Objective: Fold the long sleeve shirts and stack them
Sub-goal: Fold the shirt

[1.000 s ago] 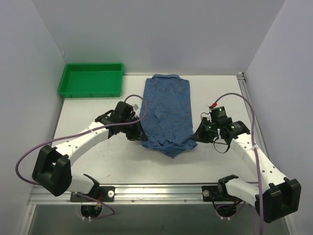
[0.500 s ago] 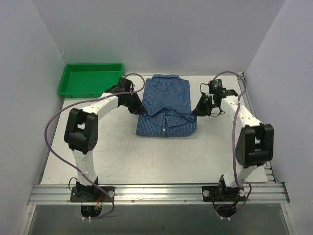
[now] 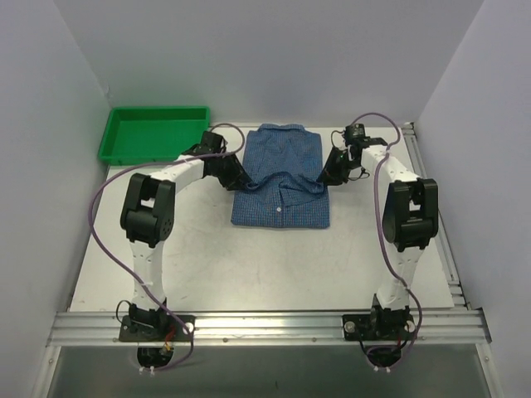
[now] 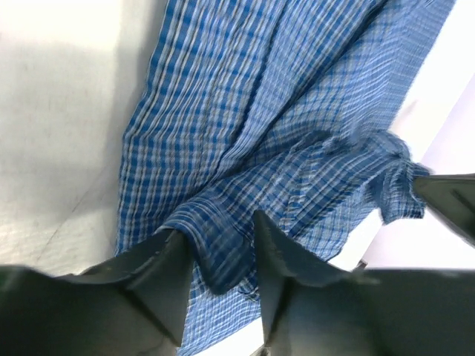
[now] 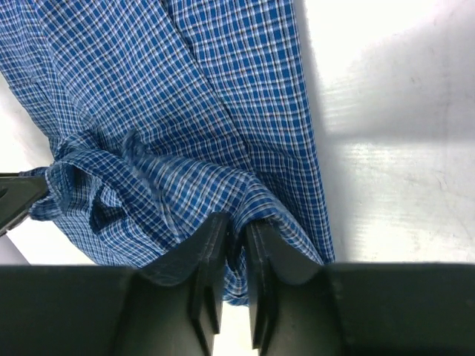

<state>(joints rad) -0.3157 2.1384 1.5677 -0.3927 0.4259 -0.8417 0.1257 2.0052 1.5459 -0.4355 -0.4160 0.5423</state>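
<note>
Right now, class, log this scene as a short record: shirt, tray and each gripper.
Shirt: blue checked, partly folded, with a fold edge raised across its middle
Tray: green, at the table's far left corner, apart from the shirt
Left gripper: fingers parted, with the shirt's fold between them
Right gripper: closed on the shirt's fold

The whole table [image 3: 207,257] is taken from high behind the arm bases, looking down and forward. The shirt [image 3: 280,195] is shot close up by both wrist cameras, past their own fingers [image 4: 167,289], from opposite side edges; its bunched middle fold is shared.
</note>
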